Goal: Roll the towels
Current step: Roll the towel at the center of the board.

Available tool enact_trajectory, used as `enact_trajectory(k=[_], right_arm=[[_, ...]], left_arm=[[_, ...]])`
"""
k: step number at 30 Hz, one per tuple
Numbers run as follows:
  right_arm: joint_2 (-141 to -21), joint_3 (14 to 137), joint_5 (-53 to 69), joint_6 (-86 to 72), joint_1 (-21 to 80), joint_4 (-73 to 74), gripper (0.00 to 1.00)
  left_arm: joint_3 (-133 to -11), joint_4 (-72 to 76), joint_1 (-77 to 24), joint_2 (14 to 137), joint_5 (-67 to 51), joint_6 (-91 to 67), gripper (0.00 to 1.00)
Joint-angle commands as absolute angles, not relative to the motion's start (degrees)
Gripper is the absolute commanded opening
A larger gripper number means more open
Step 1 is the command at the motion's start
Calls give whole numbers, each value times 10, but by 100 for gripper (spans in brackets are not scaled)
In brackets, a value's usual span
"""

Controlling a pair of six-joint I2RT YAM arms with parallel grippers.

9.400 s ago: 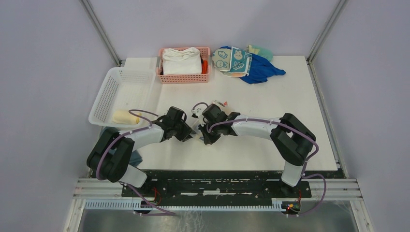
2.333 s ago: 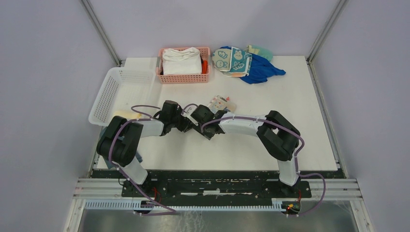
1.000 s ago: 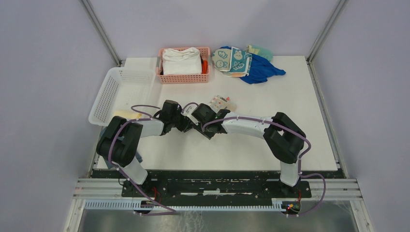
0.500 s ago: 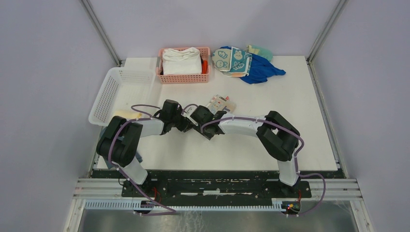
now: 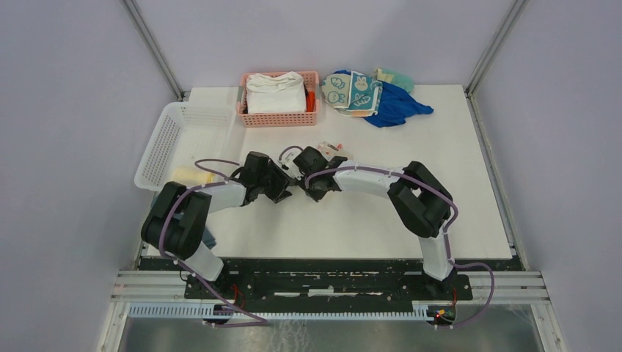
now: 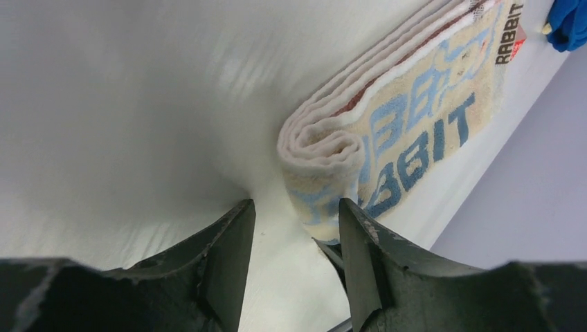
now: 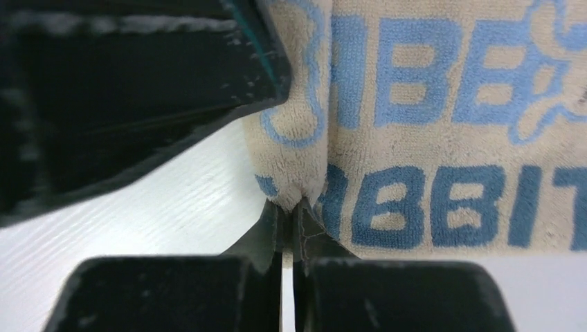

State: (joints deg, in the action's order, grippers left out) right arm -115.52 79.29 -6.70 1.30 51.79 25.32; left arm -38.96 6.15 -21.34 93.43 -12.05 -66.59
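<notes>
Three towels are being counted: a RABBIT towel (image 6: 408, 117), a yellow towel (image 5: 189, 176) and a rabbit-face towel (image 5: 350, 89). Two baskets are being carried by the counter (image 5: 411, 147): a white basket (image 5: 176, 128) at the left, in which the yellow towel is being kept, and a pink basket (image 5: 253, 117) at the rear, which is being filled by one white folded cloth (image 5: 276, 92). The rabbit-face towel is being left on top of a blue cloth (image 5: 396, 106) at the far edge.

The RABBIT towel is being kept flat on the counter near its middle, between the two grippers. It is beige with blue lettering, and its near end is being shown as a small roll of several layers, with the rest of it stretched out flat beyond.

Both arms are being held low and bent inward, so that the grippers are being brought almost nose to nose. The left gripper (image 6: 294, 214) is being held narrowly parted with nothing between its fingers, its right finger just beside the rolled end. The right gripper (image 7: 291, 207) is being pressed closed on a pinch of the towel's edge.
</notes>
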Motion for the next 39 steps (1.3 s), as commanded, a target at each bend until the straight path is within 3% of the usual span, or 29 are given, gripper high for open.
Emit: enact_trajectory(k=[1, 9, 15, 21, 29, 35, 39], right_arm=[[-1177, 794, 188, -21, 495, 320, 0], [-1165, 781, 464, -123, 419, 240, 1], [-1218, 778, 575, -195, 384, 197, 0], [-1250, 761, 572, -247, 361, 182, 1], [-1267, 753, 522, -235, 354, 200, 2], [-1267, 747, 489, -225, 353, 205, 9], [-1217, 720, 460, -204, 355, 185, 20]], left_arm=[[-354, -58, -211, 882, -43, -617, 60], [-329, -139, -211, 756, -34, -620, 66], [-319, -138, -211, 729, -65, -635, 67], [-335, -122, -212, 742, -73, -636, 66], [-362, -90, -213, 834, -89, -611, 58], [-384, -90, -213, 878, -73, -593, 51], [-390, -102, -213, 897, -69, -583, 41]])
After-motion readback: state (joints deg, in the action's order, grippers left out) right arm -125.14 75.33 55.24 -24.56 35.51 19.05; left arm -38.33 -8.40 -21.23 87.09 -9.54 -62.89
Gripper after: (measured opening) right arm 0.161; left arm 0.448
